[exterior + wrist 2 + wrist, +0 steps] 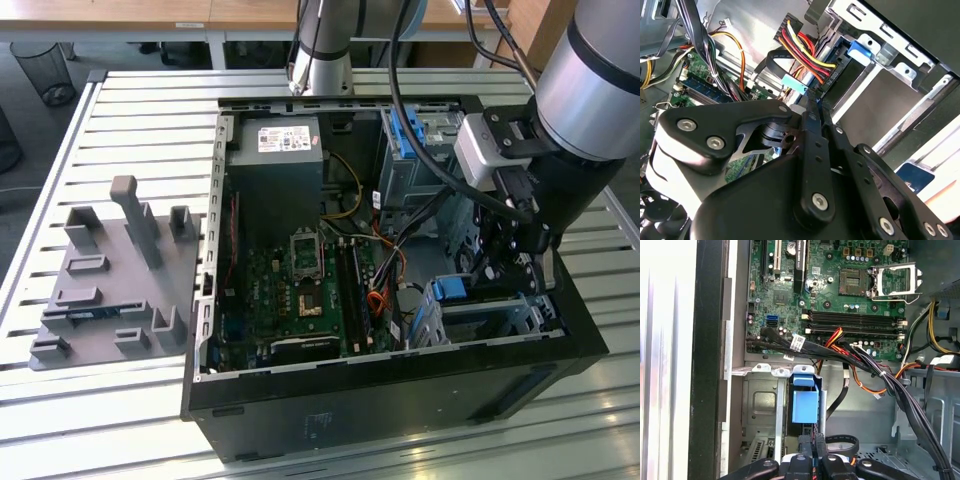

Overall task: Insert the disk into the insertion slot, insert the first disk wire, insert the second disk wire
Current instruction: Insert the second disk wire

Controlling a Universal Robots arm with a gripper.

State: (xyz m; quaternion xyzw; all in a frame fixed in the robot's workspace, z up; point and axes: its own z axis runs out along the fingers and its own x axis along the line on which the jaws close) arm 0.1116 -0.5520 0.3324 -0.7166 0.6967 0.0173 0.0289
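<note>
Gripper is clenched, seemingly on a wire connector at the disk in the insertion slot; it should be pressed home squarely.

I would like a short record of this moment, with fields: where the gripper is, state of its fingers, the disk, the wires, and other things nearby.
gripper position: gripper is low inside the open computer case, at the insertion slot
fingers: pressed close together at a black connector with red, yellow and orange wires
disk: its blue caddy sits in the slot
other: motherboard in the case; grey fixture plate at the exterior view's left
</note>
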